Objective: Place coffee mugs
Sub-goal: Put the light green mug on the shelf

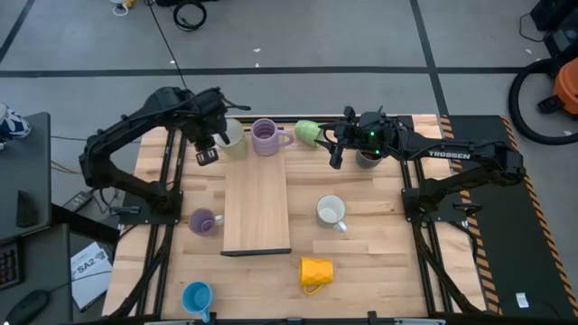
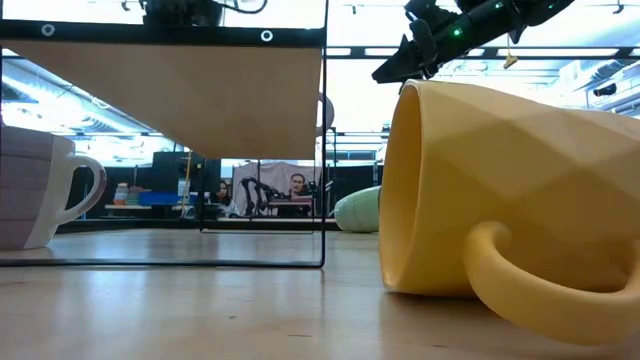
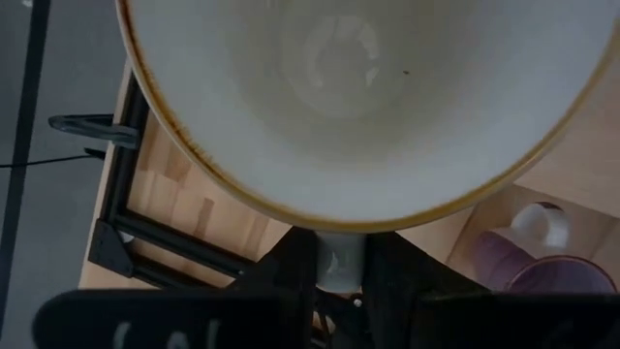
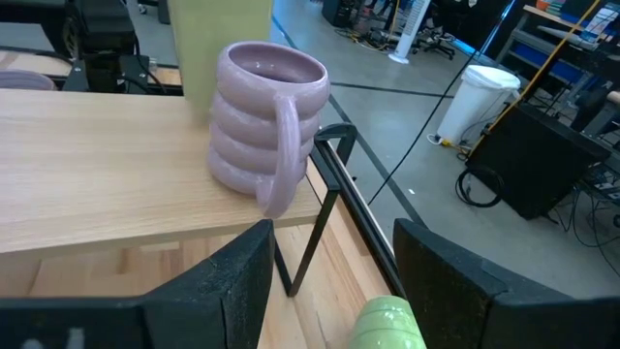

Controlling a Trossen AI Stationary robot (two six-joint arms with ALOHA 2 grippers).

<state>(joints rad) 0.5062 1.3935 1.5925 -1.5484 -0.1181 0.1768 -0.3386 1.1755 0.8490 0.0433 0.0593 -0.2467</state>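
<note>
A wooden tabletop seen from above, with a raised wooden shelf running down its middle. Two dark robot arms reach in from the left and right sides toward the far edge.

The left gripper is at the far left corner of the shelf, its fingers pinching the handle of a cream-white mug; the left wrist view looks straight into that mug's bowl. Whether the mug already rests on the shelf or hangs just above it cannot be told.

Just beside it, a ribbed lavender mug stands upright at the shelf's far end. A light green mug lies on its side just off the shelf's far right corner. The right gripper hovers next to it, fingers partly open and holding nothing. A dark mug sits partly hidden under that arm.

Elsewhere on the tabletop: a second lavender mug left of the shelf, a white mug right of it, a yellow mug tipped over near the front, and a blue mug at the front left.

The step in hand looks like setting the cream-white mug in the row. Next, the left fingers would need to release and lift clear, while the right gripper lines up on the green mug.
</note>
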